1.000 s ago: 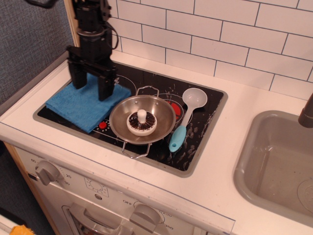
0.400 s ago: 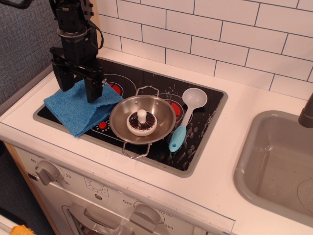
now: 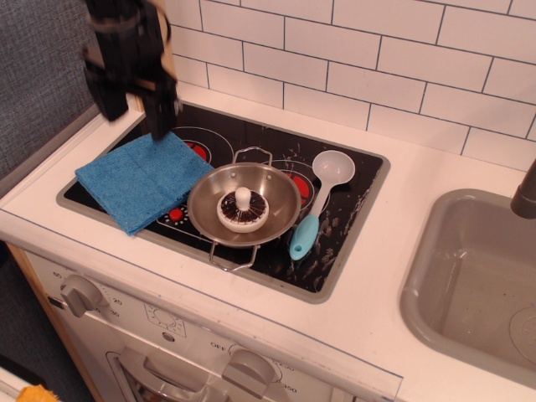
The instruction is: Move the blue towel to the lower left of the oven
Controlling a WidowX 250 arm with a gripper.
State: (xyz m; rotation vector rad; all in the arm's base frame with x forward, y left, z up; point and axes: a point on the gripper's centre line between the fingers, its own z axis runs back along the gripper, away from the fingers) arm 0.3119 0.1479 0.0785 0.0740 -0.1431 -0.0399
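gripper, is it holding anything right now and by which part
Nothing is held. The tool is open and raised above the blue towel, which lies flat on the oven.

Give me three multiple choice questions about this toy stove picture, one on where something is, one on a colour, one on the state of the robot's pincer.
1. Where does the blue towel lie?
A. In the sink
B. On the left part of the black cooktop, beside the steel pan
C. On the tiled wall

2. What colour is the spoon's handle?
A. Red
B. Light blue
C. Black

3. What is the pincer doing?
A. Raised above the towel, open, holding nothing
B. Clamped on the pan's handle
C. Resting in the sink

Answers:
1. B: the towel covers the cooktop's left end, its edge next to the pan.
2. B: the spoon has a white bowl and a light blue handle.
3. A: its two fingers stand apart above the towel's far edge, nothing between them, though the pincer is blurred.
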